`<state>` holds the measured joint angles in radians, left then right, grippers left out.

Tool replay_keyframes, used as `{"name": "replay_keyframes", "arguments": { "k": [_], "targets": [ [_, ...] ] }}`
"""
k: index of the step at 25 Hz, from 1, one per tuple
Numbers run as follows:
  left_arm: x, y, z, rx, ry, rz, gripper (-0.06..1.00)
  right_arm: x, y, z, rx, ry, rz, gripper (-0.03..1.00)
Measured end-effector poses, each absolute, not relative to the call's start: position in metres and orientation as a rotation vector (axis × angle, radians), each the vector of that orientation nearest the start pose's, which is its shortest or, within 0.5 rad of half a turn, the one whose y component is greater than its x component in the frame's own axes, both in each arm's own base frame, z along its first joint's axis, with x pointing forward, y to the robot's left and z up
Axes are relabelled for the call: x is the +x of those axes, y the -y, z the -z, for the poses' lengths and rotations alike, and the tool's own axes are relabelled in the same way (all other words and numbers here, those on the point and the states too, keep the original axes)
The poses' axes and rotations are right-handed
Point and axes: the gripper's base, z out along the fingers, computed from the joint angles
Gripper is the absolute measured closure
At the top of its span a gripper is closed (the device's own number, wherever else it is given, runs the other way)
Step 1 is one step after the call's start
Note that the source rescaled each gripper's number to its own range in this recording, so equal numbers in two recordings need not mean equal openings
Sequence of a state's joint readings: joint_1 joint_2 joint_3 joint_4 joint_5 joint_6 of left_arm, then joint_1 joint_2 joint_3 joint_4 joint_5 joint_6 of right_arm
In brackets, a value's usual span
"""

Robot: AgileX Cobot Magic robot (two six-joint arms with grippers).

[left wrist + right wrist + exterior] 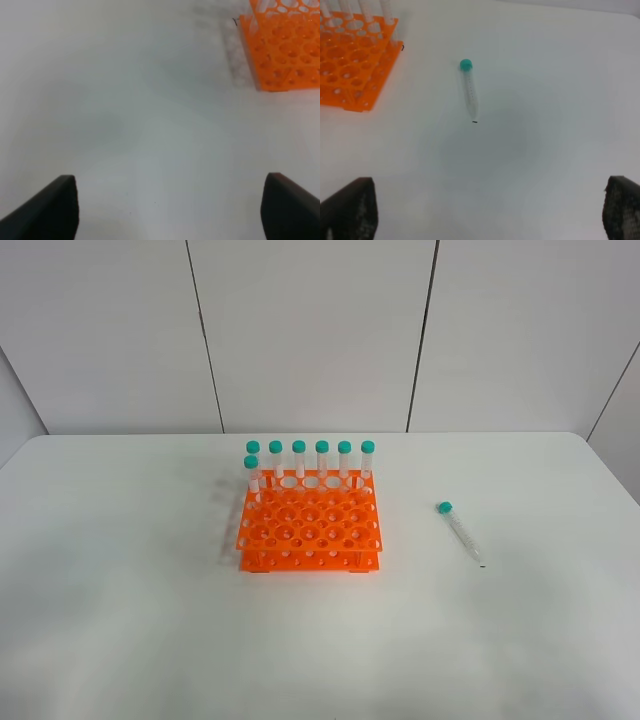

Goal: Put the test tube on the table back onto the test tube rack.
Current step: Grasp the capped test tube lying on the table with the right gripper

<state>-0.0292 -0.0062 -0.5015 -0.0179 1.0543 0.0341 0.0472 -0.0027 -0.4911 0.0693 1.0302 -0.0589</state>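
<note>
Well ahead of right gripper [487,200], test tube [469,90].

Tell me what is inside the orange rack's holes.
Seven teal-capped tubes stand in the test tube rack: six along the back row, one a row nearer at the left end. Other holes look empty. Their lower ends are partly hidden by its tiers.

Bright, even diffuse light, faint soft shadows on the table [120,640], wrist views slightly blurred

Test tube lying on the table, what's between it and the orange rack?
Nothing; only bare table separates the test tube from the test tube rack, as the exterior high view shows.
</note>
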Motion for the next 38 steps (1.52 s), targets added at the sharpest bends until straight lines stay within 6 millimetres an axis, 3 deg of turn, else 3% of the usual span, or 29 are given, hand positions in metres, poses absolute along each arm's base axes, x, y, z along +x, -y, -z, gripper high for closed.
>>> {"name": "replay_keyframes", "arguments": {
  "k": [12,15,18,24,27,29,32,38],
  "targets": [
    [-0.006,0.001,-0.278,0.065,-2.029,0.018,-0.06,-0.004,-0.005,-0.281,-0.108,-2.007,-0.074,-0.03],
    [-0.006,0.001,-0.278,0.065,-2.029,0.018,-0.06,0.005,-0.005,-0.298,-0.106,-2.013,-0.074,-0.03],
    [-0.006,0.001,-0.278,0.065,-2.029,0.018,-0.06,0.028,-0.007,-0.321,-0.107,-2.085,-0.075,-0.03],
    [-0.006,0.001,-0.278,0.065,-2.029,0.018,-0.06,0.113,-0.011,-0.344,-0.108,-2.338,-0.079,-0.03],
    [-0.006,0.001,-0.278,0.065,-2.029,0.018,-0.06,0.165,-0.013,-0.337,-0.108,-2.484,-0.082,-0.03],
    [-0.006,0.001,-0.278,0.065,-2.029,0.018,-0.06,0.202,-0.014,-0.327,-0.117,-2.576,-0.076,-0.03],
    [-0.006,0.001,-0.278,0.065,-2.029,0.018,-0.06,0.259,-0.017,-0.298,-0.155,-2.730,-0.067,-0.03],
    [-0.006,0.001,-0.278,0.065,-2.029,0.018,-0.06,0.343,-0.023,-0.245,-0.205,-2.907,-0.068,-0.03]
  ]
}}
